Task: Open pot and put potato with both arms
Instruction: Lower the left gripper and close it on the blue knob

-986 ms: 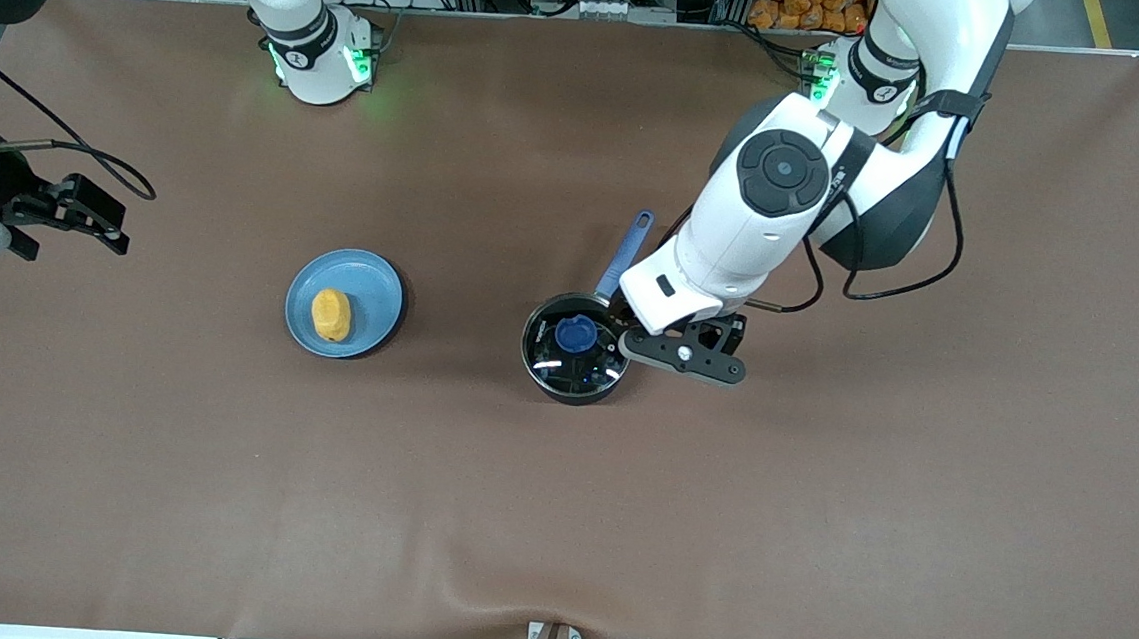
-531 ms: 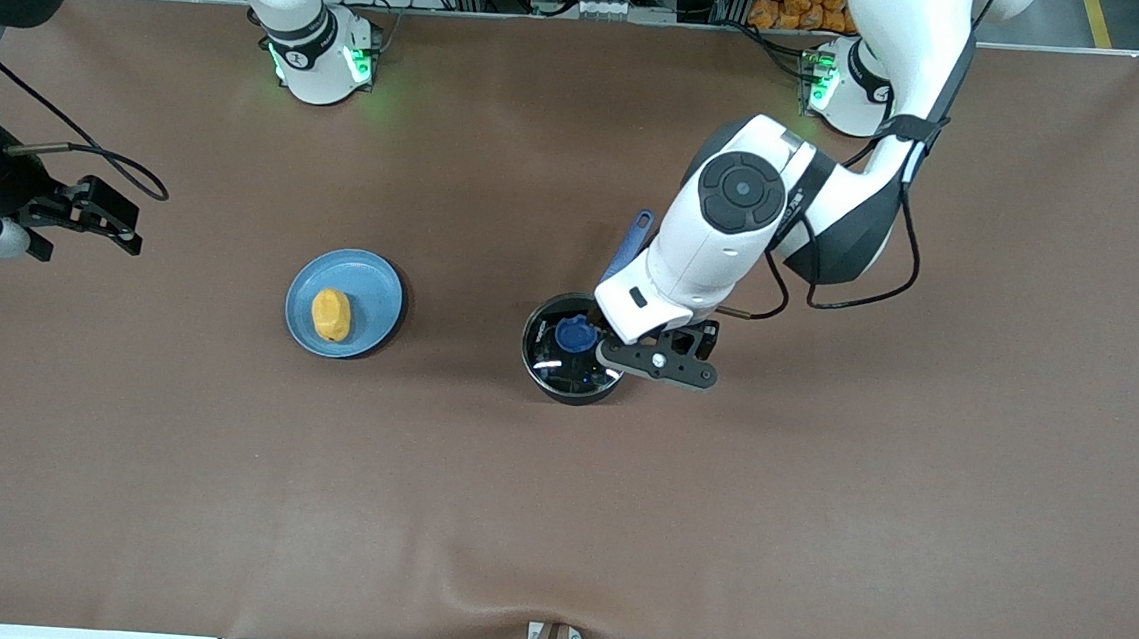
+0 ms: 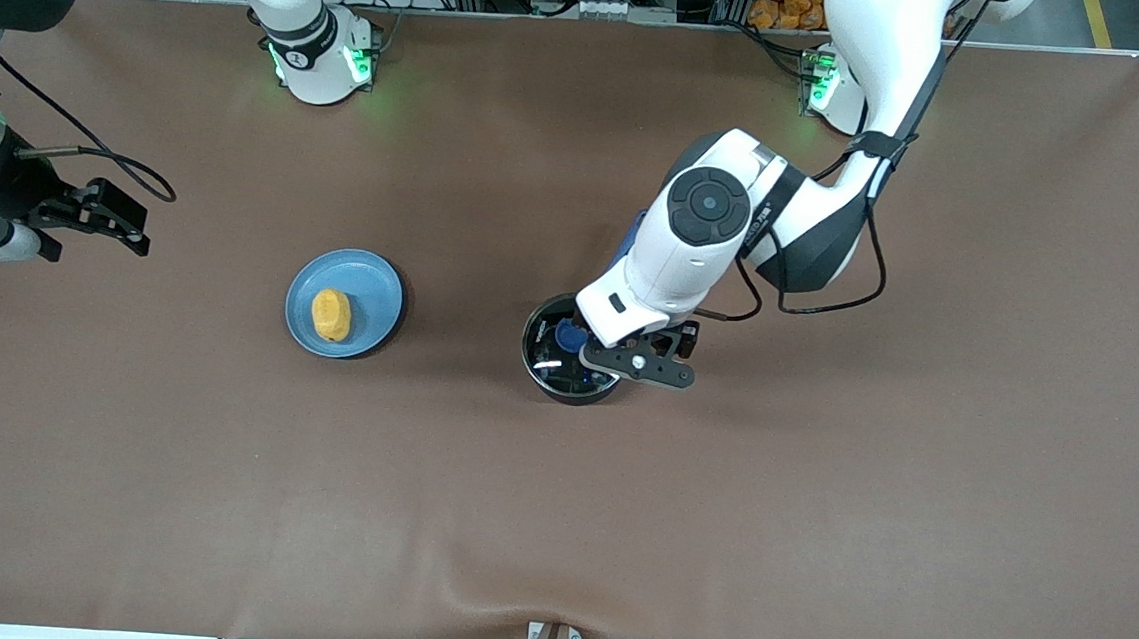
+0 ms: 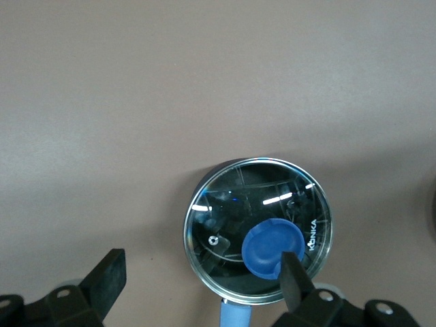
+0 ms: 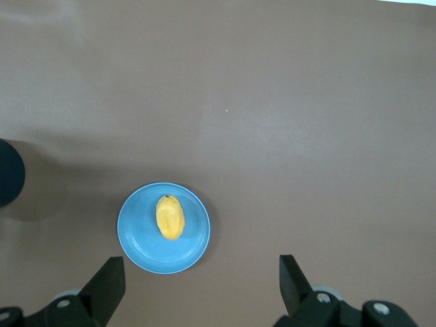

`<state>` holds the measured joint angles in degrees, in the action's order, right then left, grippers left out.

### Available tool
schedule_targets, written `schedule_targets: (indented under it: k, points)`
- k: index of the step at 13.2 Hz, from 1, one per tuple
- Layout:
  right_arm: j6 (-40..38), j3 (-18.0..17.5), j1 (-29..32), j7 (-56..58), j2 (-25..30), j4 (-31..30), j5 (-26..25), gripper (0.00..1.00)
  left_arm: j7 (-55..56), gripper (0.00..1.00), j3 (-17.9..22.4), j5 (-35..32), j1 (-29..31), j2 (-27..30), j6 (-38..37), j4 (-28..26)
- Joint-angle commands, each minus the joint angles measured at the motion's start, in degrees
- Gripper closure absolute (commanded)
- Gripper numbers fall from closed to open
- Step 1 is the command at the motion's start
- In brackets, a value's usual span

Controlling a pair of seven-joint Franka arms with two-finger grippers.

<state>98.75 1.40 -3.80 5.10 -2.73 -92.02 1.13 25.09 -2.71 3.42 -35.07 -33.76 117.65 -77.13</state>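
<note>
Brown table (image 3: pixel 216 495), pot (image 3: pixel 548 368) half-hidden.

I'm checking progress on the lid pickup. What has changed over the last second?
The left gripper has moved in over the pot from the left arm's end, fingers open, and now partly covers the lid's blue knob; nothing is gripped yet. The right gripper has drifted slightly toward the plate, also open. Pot, lid, plate and potato have not moved.
</note>
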Motion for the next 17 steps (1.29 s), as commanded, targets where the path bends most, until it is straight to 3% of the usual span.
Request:
schedule_targets:
  k: [1, 17]
  points:
    - [0.9, 0.3, -0.7, -1.1, 0.6, -1.4, -0.6, 0.00, 2.2, 0.00, 0.7, -1.1, -1.0, -0.9, 0.5, 1.5]
    - [2.9, 0.3, -0.8, -1.1, 0.7, -4.0, -0.6, 0.00, 14.8, 0.00, 0.8, -1.5, -5.0, -5.4, 3.7, 1.5]
